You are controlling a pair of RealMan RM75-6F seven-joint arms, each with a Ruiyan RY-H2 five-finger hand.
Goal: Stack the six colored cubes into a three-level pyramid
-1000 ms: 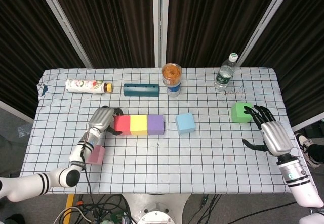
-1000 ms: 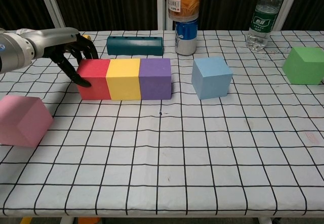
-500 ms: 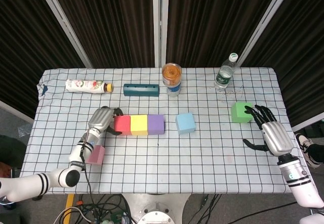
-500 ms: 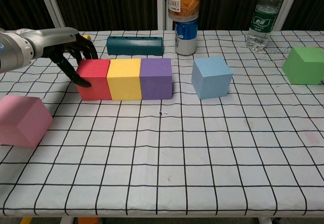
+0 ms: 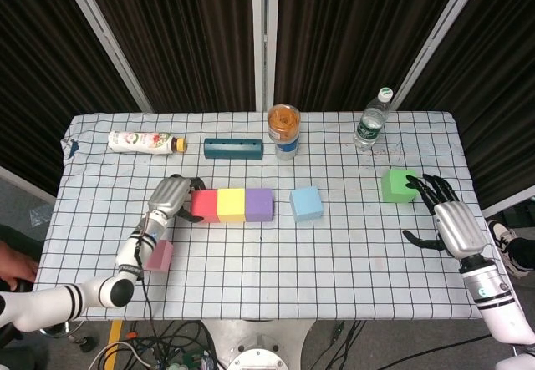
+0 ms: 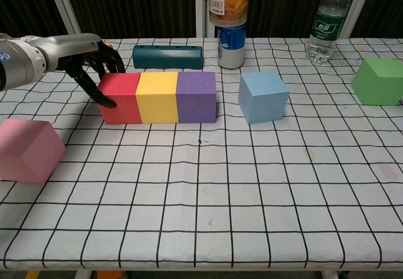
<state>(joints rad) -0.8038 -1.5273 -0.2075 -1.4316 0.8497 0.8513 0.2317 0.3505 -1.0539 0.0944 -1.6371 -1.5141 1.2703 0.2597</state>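
Observation:
A red cube (image 6: 119, 96), a yellow cube (image 6: 157, 96) and a purple cube (image 6: 196, 96) stand side by side in a row, touching. My left hand (image 6: 88, 58) grips the red cube's left end, thumb in front and fingers behind. The light blue cube (image 6: 263, 96) stands just right of the row, apart from it. A pink cube (image 6: 28, 150) lies near the front left edge. The green cube (image 5: 398, 185) sits at the far right, with my right hand (image 5: 441, 211) open just beside it, fingers spread near its right side.
Along the back stand a dark teal block (image 6: 167, 56), a blue can with an orange-filled jar on top (image 6: 230, 24), a water bottle (image 6: 327, 24) and a lying white bottle (image 5: 144, 142). The checkered tablecloth (image 6: 208, 197) covers the table.
The left hand has pushed the red, yellow and purple row slightly to the right, narrowing the gap to the blue cube. The right hand has drawn back slightly from the green cube.

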